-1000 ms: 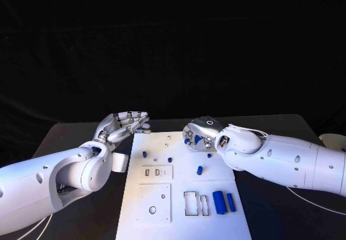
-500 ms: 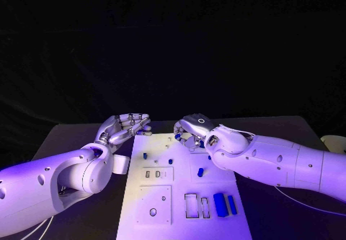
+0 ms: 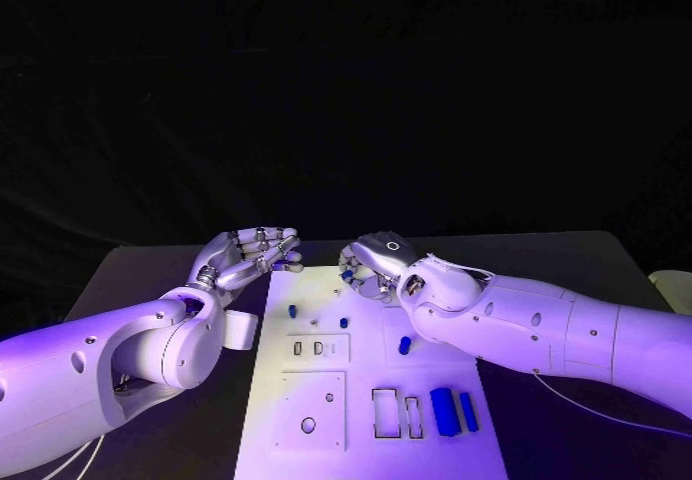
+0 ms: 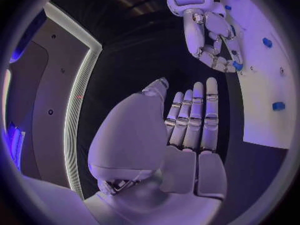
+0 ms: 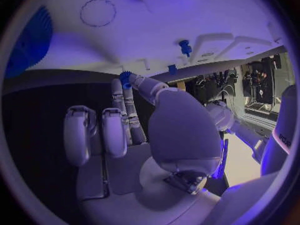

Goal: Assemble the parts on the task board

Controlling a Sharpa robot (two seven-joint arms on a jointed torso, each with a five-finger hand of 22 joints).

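The white task board (image 3: pixel 361 372) lies lengthwise in the middle of the black table. My right hand (image 3: pixel 372 268) hovers over its far end and pinches a small blue part (image 5: pixel 125 78) between thumb and fingertip. The left wrist view also shows that hand (image 4: pixel 211 37) with the blue part (image 4: pixel 237 65) at its fingertips. My left hand (image 3: pixel 253 256) is held up just off the board's far left corner, fingers straight and together, palm empty. Small blue parts (image 3: pixel 290 311) (image 3: pixel 343 322) (image 3: pixel 404 345) stand on the board, and two longer blue pieces (image 3: pixel 444 411) lie near its front right.
A raised white plate with two small slots (image 3: pixel 313 348) and another with round holes (image 3: pixel 310 405) sit on the board's left half. Two rectangular cut-outs (image 3: pixel 387 412) lie beside the long blue pieces. A white block (image 3: pixel 240 329) sits by my left wrist.
My right hand has sunk a little toward the board and moved toward its far end and left, carrying the small blue part. The left hand has stayed almost still.
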